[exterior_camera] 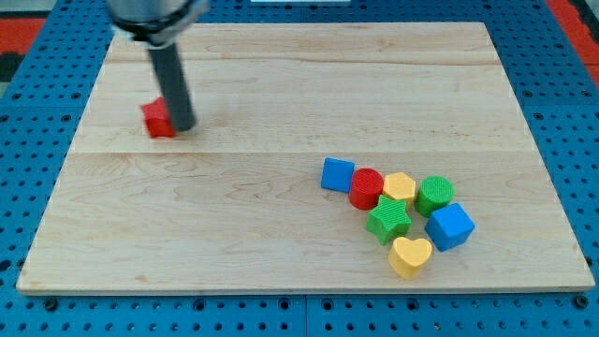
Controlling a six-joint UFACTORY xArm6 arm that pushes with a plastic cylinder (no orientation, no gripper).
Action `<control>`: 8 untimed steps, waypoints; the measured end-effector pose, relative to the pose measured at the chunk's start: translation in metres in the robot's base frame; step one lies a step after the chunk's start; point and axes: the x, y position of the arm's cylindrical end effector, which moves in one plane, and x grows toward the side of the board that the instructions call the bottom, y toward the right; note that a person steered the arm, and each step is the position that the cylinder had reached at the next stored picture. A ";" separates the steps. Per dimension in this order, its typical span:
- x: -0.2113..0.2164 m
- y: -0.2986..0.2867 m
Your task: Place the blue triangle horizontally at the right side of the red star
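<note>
Light is bright and even, w/o glare on the wooden board. Shadows are soft, short, lying close under blocks. The rod at board's top left corner looks motion-blurred; the rest is approx. sharp.

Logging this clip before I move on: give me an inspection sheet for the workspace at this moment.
Surface: wooden board, on a blue pegboard.
Job's things: red block, partly hidden, shape unclear; no blue triangle made out.
Clutter: cluster at the view's lower right: blue block, red cylinder, yellow block, green cylinder, green star, blue cube, yellow heart.
Hand: none; my tip touches the red block's right side.
Cables: nothing seen.
Surroundings: red patches at the view's top corners, dark parts below them; a pale strip at the top edge.
</note>
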 end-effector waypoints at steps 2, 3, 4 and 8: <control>-0.003 0.032; -0.004 0.127; 0.012 0.211; 0.153 0.145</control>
